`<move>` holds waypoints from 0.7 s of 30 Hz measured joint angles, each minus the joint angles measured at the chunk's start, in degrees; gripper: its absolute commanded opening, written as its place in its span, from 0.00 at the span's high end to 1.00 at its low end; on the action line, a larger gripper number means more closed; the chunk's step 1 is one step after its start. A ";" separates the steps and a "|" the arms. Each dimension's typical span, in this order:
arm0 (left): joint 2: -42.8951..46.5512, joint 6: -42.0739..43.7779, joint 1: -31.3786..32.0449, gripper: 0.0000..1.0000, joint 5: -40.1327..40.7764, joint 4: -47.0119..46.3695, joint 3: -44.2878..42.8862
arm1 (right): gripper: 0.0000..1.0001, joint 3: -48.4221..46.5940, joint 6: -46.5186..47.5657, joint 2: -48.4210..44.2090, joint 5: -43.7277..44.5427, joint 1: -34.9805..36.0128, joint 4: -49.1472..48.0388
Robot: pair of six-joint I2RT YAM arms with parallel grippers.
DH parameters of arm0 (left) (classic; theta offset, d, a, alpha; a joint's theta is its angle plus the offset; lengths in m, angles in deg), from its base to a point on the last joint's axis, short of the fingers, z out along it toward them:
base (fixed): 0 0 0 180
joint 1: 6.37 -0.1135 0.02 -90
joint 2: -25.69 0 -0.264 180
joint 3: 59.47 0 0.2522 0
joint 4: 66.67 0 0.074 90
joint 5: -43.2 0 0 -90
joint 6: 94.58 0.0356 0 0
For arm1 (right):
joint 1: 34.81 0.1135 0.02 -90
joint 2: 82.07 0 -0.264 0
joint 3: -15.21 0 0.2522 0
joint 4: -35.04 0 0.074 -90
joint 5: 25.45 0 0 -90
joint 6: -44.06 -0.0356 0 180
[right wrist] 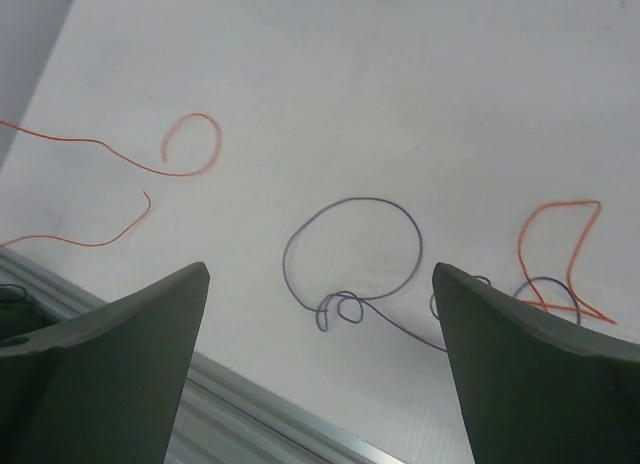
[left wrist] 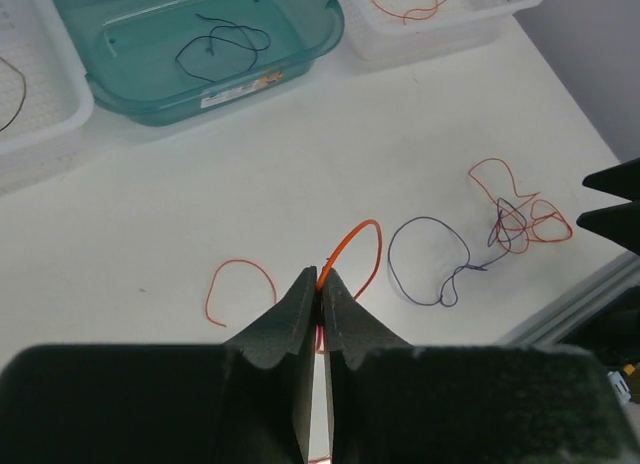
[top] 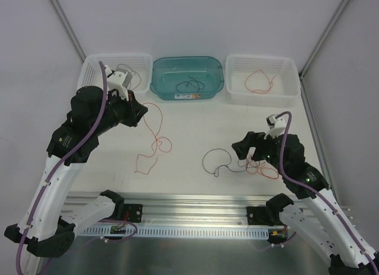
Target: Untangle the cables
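The left pincer (left wrist: pixel 320 286) is pinching shut on a red cable (left wrist: pixel 372 224) trailing across the table (left wrist: pixel 250 174). The right pincer (right wrist: pixel 320 272) is hanging wide open above a looped dark cable (right wrist: pixel 352 200) near the table's front edge.

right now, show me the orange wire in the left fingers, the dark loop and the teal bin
orange wire (left wrist: pixel 362 224): left wrist view, top of its arch
dark loop (right wrist: pixel 362 199): right wrist view, top of the loop
teal bin (top: pixel 187 58): top external view, far rim
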 measured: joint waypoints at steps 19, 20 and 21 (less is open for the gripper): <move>-2.75 1.79 0.00 0.96 -6.82 -6.97 11.02 | 0.00 -10.73 3.82 32.11 -12.13 23.34 -29.31; -2.32 1.90 0.00 0.95 -6.84 -7.19 11.56 | 0.00 -11.80 4.31 34.47 -12.24 24.20 -30.69; -1.79 2.03 0.00 0.95 -6.88 -7.52 12.17 | 0.00 -12.81 4.68 36.74 -12.33 24.74 -32.04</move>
